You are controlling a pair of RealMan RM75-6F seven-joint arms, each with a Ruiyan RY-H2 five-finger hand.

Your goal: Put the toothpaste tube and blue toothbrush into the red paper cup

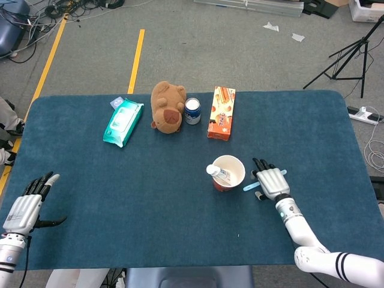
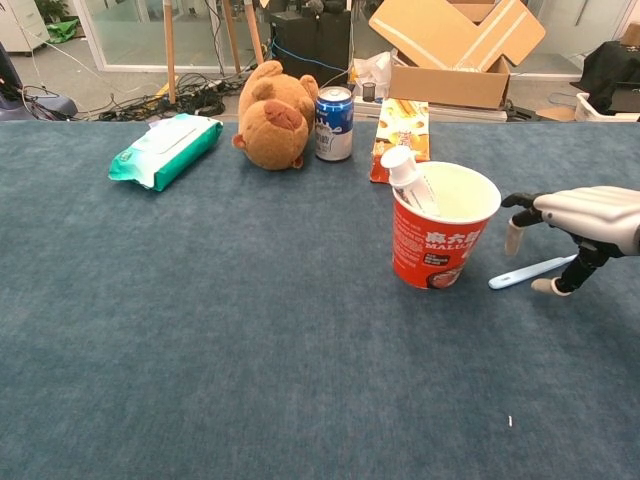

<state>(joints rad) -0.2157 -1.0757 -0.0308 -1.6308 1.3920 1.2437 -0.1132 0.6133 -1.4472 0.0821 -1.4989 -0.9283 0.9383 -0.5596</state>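
Observation:
The red paper cup (image 1: 228,172) (image 2: 442,238) stands upright right of the table's middle. The toothpaste tube (image 1: 218,174) (image 2: 407,180) leans inside it, white cap up at the cup's left rim. Just right of the cup the blue toothbrush (image 1: 254,183) (image 2: 525,272) lies flat on the cloth. My right hand (image 1: 270,183) (image 2: 583,213) hovers palm down over the brush's middle, fingers apart and curved down, the thumb near the handle; it holds nothing. At the table's near left corner my left hand (image 1: 27,204) hovers open and empty.
Along the back of the blue table (image 1: 120,180) lie a green wipes pack (image 1: 123,122), a brown plush toy (image 1: 167,107), a blue can (image 1: 192,111) and an orange snack box (image 1: 221,113). A cardboard box (image 2: 455,50) stands beyond the far edge.

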